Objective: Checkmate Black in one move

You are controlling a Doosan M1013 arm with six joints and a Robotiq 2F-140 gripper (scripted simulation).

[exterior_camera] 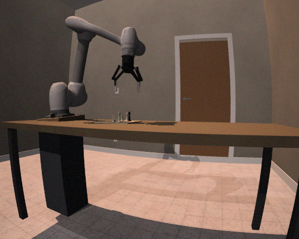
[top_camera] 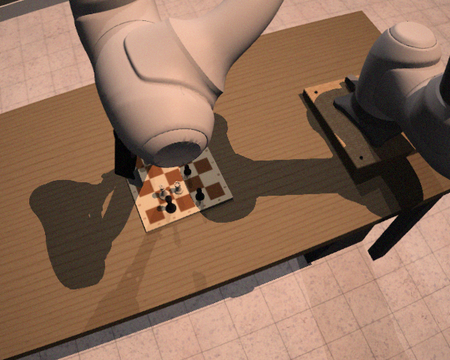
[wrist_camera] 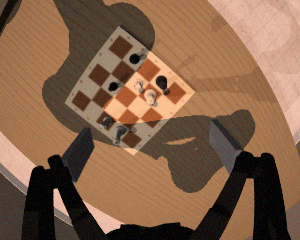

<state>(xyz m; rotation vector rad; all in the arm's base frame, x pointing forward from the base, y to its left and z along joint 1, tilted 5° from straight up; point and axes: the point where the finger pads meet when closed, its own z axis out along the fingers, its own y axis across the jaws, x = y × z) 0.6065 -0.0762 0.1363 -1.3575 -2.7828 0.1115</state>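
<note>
While my hand (exterior_camera: pixel 126 87) hangs high above the chessboard (top_camera: pixel 151 225), fingers spread wide and gripping nothing, I judge myself to be at the approach step: no piece is chosen or touched yet. The board lies flat on the surface (top_camera: pixel 256 116), about midway between its front and back edges and well apart from my base plate (top_camera: pixel 314 94). On it I make out two white pieces (top_camera: pixel 177 187) standing close together near the middle, a large black piece (top_camera: pixel 170 204) just in front of them, and two smaller black pieces (top_camera: pixel 187 169) toward the far side and the right side. My own forearm hides part of the board in the top view, so I cannot read the edge letters or name every square.

Next I would need to come straight down over one white piece, with my fingers set to either side of it. That looks tight: the two white pieces are near neighbours and the big black one is just beside them, so wide fingers could knock something. Off the board, the surface offers open room on every side.
</note>
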